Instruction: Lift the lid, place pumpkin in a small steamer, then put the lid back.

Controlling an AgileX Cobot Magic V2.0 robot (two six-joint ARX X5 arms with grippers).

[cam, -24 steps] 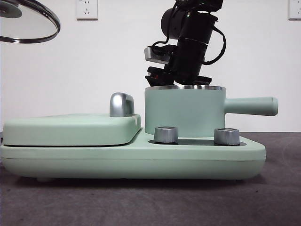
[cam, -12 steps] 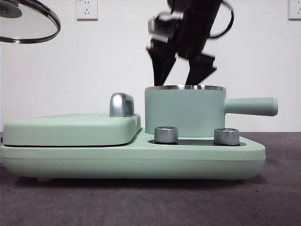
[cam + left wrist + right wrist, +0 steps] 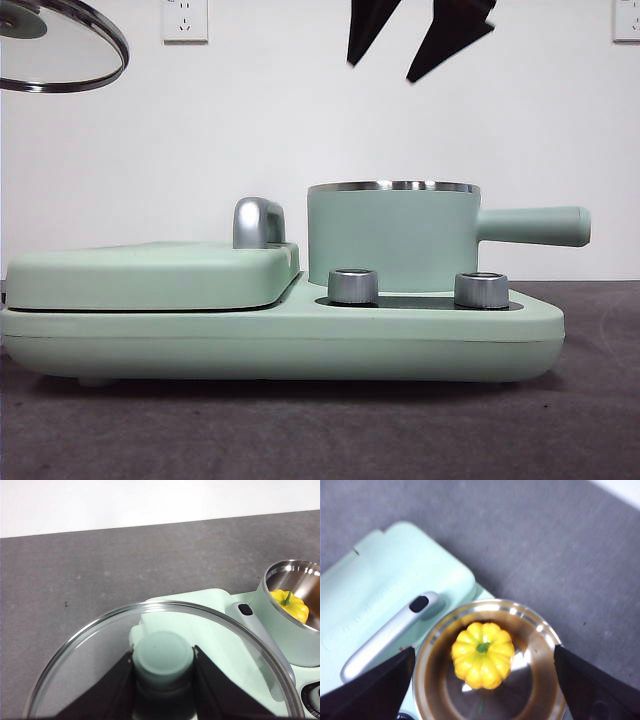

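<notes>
A glossy, ribbed yellow-orange pumpkin [image 3: 482, 654] sits upright on the shiny steel floor of the small steamer [image 3: 395, 238], its green stem pointing straight up. The steamer is a smooth mint-green cylinder with a steel rim; its long straight handle runs level toward the right of the front view. The right gripper [image 3: 420, 40] hangs at top centre of the front view, above the pot, jaws spread wide and holding nothing. The left gripper [image 3: 162, 677] has its jaws clamped on the mint-green knob of the round glass lid [image 3: 62, 48], which is tilted in the upper left corner. A flat mint-green cover [image 3: 150, 273] with a silver handle [image 3: 258, 222] lies left of the pot; two metal knobs [image 3: 353, 286] stand in front.
</notes>
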